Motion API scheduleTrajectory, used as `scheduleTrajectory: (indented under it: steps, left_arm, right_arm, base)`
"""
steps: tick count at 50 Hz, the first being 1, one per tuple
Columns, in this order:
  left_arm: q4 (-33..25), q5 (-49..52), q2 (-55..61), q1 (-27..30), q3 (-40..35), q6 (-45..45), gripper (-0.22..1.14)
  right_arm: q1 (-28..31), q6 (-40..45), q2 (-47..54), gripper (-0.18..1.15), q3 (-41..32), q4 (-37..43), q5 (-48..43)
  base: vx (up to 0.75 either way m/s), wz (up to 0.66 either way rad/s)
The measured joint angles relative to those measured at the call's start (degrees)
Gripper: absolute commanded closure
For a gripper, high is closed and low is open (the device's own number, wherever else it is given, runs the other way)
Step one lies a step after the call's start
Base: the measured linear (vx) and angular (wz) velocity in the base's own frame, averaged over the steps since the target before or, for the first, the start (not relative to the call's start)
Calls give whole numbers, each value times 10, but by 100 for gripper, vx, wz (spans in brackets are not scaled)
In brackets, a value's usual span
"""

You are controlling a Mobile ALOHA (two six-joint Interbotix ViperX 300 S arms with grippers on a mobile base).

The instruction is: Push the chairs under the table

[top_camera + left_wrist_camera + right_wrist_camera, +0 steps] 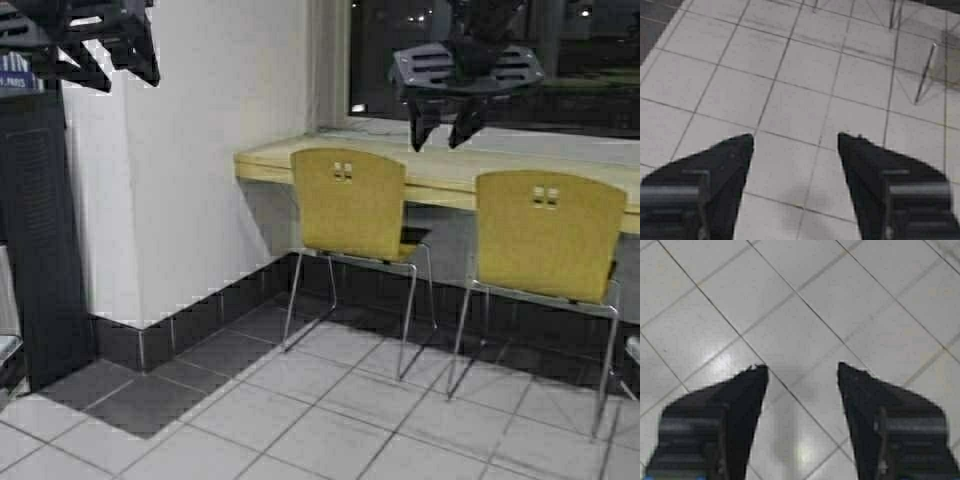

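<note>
Two mustard chairs, centre (352, 205) and right (548, 235) of the frame, backs outward, seats partly under the pale tabletop (268, 155). Left hand (795, 142), upper left: fingers apart, empty. Right hand (800, 371), upper centre-right: fingers apart, empty. Tiled floor (300, 420) below.

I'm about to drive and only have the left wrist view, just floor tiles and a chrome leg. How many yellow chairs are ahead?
Observer: Two, the left chair and the right chair, backs facing the robot.
Operator: Where's the table?
Observer: The long beige table runs behind them below the dark window, ending by the white wall.
Operator: And the right claw?
Observer: The right claw is open, holding nothing, over bare floor tiles.
</note>
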Motion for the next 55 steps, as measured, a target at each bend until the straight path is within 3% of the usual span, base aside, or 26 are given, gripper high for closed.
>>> scheduleTrajectory:
  steps: [29, 55]
  left_arm:
    - [0, 11, 38, 2, -10, -1, 3]
    - [1, 12, 40, 2, -10, 1, 3]
  right_arm:
    - [5, -3, 27, 14, -5, -1, 22]
    - [2, -3, 55, 14, -11, -1, 41]
  base:
    - [-28, -16]
    - [-16, -38]
